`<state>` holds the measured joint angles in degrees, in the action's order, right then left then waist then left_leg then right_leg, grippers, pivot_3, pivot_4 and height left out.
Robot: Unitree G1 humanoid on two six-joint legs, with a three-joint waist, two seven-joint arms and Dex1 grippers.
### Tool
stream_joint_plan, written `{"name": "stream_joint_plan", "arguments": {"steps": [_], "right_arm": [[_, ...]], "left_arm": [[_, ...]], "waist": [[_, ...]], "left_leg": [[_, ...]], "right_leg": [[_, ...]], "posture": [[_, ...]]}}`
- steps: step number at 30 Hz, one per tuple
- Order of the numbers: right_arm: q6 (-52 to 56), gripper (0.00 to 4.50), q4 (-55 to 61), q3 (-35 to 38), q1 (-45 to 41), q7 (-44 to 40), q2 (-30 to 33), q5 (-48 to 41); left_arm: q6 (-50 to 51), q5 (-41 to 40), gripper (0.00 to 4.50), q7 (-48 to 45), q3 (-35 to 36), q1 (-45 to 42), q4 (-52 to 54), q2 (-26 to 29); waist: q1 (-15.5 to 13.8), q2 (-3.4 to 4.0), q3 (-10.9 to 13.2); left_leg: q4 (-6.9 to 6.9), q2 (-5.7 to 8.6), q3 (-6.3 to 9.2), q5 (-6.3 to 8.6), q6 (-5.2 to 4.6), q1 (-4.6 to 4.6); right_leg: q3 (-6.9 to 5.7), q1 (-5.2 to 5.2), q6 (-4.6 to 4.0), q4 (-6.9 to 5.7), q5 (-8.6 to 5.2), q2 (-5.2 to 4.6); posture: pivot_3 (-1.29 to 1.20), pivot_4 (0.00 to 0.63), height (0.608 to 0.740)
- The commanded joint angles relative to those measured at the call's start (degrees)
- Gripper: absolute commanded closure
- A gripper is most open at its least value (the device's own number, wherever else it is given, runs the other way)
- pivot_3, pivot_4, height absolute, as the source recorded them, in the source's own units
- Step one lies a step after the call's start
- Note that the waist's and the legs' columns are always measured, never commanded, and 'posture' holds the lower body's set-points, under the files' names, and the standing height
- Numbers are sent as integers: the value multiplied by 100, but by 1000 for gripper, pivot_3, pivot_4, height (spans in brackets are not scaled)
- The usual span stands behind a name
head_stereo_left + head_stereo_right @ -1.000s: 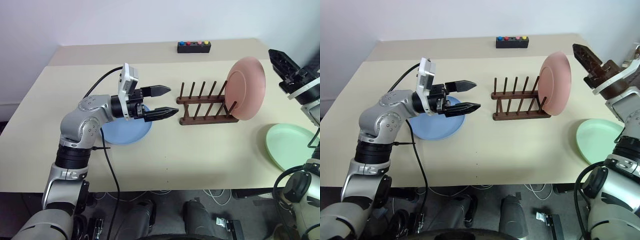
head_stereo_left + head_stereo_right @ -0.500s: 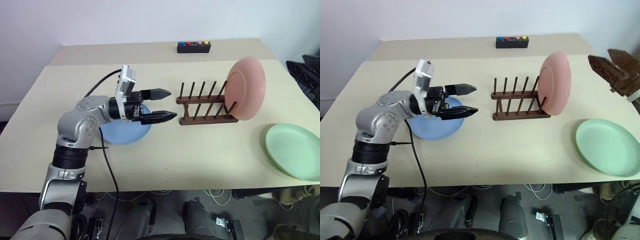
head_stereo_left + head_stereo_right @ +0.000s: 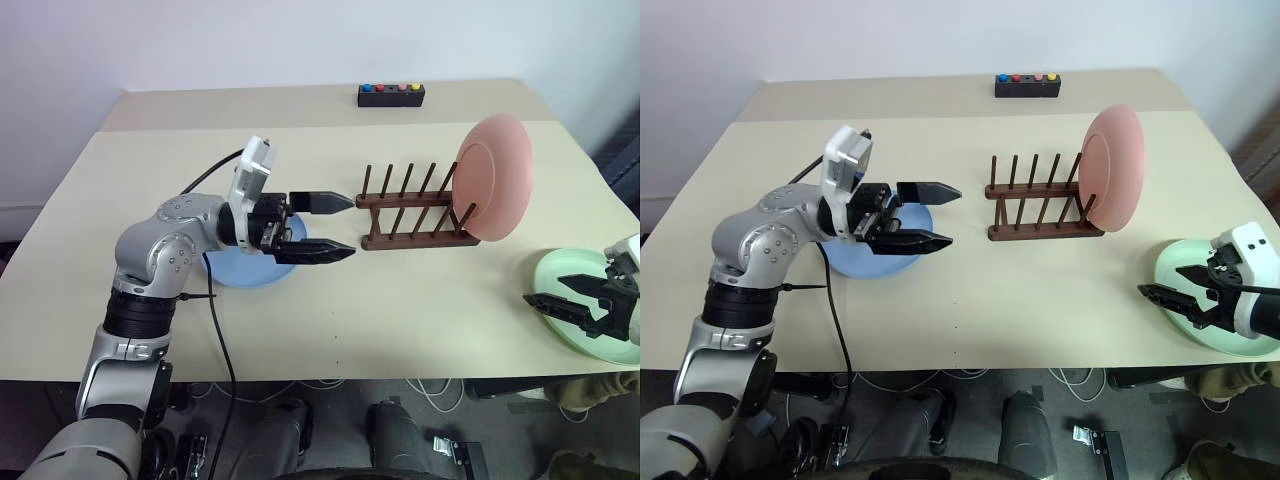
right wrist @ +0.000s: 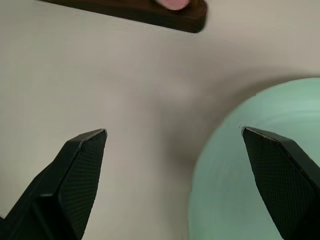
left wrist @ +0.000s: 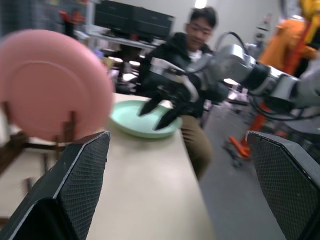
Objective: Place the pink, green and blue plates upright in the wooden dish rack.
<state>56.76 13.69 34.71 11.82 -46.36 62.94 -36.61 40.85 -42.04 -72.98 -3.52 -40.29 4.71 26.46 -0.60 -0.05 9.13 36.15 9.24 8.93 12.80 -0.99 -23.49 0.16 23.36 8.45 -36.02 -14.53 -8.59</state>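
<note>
Pink plate stands in the rack; both claws, left and right, spread apart, holding nothing.

One plate was stood upright at the right end of the rack. Another plate was laid flat left of the rack, a third at the table's right edge.
</note>
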Motion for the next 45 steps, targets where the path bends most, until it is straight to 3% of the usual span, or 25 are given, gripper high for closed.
{"name": "stream_joint_plan", "arguments": {"steps": [1,7,8,10,17,18,26,29,33,40,45], "right_arm": [[321,73,249,103,112,87,46,82],[221,73,144,-266,239,150,45,463],[256,307,134,-307,211,162,-7,455],[260,842,67,-401,172,187,-30,529],[48,4297,-172,-675,141,163,-50,826],[51,4409,-204,-633,59,154,-29,819],[-578,4409,-690,-558,-481,276,185,1359],[-814,4409,-1025,-410,-1297,610,-71,1315],[-992,4409,-1341,-56,-2831,1134,-502,954],[-1203,4409,-1528,460,-4165,1417,-893,365],[-1082,4409,-1097,724,-5189,1274,-1335,-936]], "left_arm": [[-81,-100,0,-109,54,-92,100,40],[-82,-36,0,-44,31,-94,95,23],[-99,-13,0,-5,32,-92,104,15],[-139,26,0,40,25,-89,116,7],[-163,52,0,116,25,-73,114,30],[-164,56,0,121,23,-74,107,35],[-230,86,0,160,23,-95,52,-1],[-250,98,0,175,21,-89,41,-12],[-278,132,0,200,22,-100,16,-30],[-311,165,0,228,35,-86,1,-32],[-357,178,0,285,61,-69,-6,-43]], "waist": [[-17,-8,5],[-19,-16,10],[-19,-17,11],[-16,-17,10],[-3,-27,16],[9,-49,20],[-13,-68,32],[-2,-64,35],[26,-39,49],[-28,-34,55],[24,-19,62]], "left_leg": [[-1,0,1,1,-1,0],[1,1,-2,4,-6,-3],[0,1,-1,4,-6,-3],[0,1,-2,4,-6,-3],[1,1,-3,4,-6,-2],[1,0,-3,4,-6,2],[3,-3,-7,4,-4,5],[1,-4,-7,3,-4,5],[2,-5,-12,3,-3,5],[-6,2,1,2,-3,-5],[-3,1,-3,2,-3,-4]], "right_leg": [[0,0,0,1,0,0],[-1,-1,13,6,7,-2],[-1,-1,13,6,7,-1],[-1,-1,13,6,7,-2],[-1,-2,14,6,8,-1],[0,-5,14,6,8,0],[0,-9,12,10,9,2],[0,-7,12,9,9,2],[6,-4,11,5,10,3],[-1,0,12,9,10,1],[2,5,12,3,11,1]], "posture": [[0,150,740],[0,150,740],[0,150,740],[0,150,740],[0,150,740],[0,150,740],[0,150,740],[0,150,740],[0,150,740],[0,150,740],[0,150,740]]}}
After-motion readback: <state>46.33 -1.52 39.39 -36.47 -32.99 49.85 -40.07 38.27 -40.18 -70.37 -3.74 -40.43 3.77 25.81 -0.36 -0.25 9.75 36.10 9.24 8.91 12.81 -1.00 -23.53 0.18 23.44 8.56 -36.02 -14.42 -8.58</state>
